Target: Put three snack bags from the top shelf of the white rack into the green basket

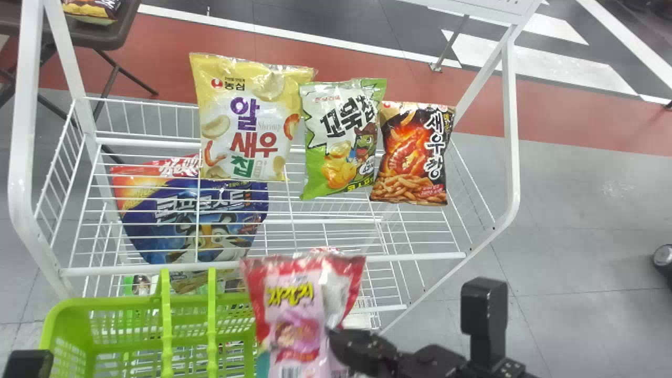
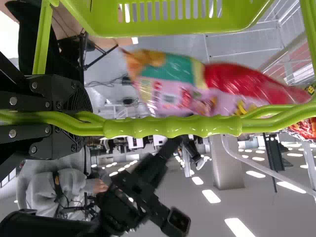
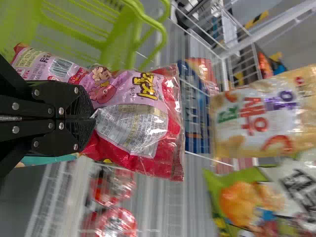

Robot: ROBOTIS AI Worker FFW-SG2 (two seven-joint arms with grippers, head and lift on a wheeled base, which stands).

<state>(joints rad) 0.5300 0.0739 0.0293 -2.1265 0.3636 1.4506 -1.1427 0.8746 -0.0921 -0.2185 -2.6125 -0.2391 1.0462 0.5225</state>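
Right gripper (image 1: 336, 342): closed on a pink-and-red snack bag (image 1: 299, 320), which is pinched between the two black fingertips, the gap between them narrow
Bag relative to gripper: the fingertips meet it at its right side, below the yellow title; in the right wrist view much of the bag projects past the tips, its clear-edged red end farthest out
Bag relative to basket: upright, title end uppermost, at the right end of the green basket (image 1: 68, 304) and overlapping it to my eye; whether its lower end is over the opening I cannot tell
Left gripper (image 1: 30, 363): at the basket's near left; its own wrist view shows the fingers closed about the basket handle (image 2: 173, 127), which runs between them
White rack (image 1: 262, 266): wire shelves, standing just beyond the basket
Upper row: three bags side by side, a yellow shrimp bag (image 1: 247, 121) at left, a green-and-white bag (image 1: 341, 139) in the middle, a black-and-orange bag (image 1: 412, 155) at right
Blue-and-red bag (image 1: 194, 220): below the yellow one, partly behind the wires, its shelf uncertain
Brown table (image 1: 123, 31): far left, bearing another snack packet (image 1: 89, 11)
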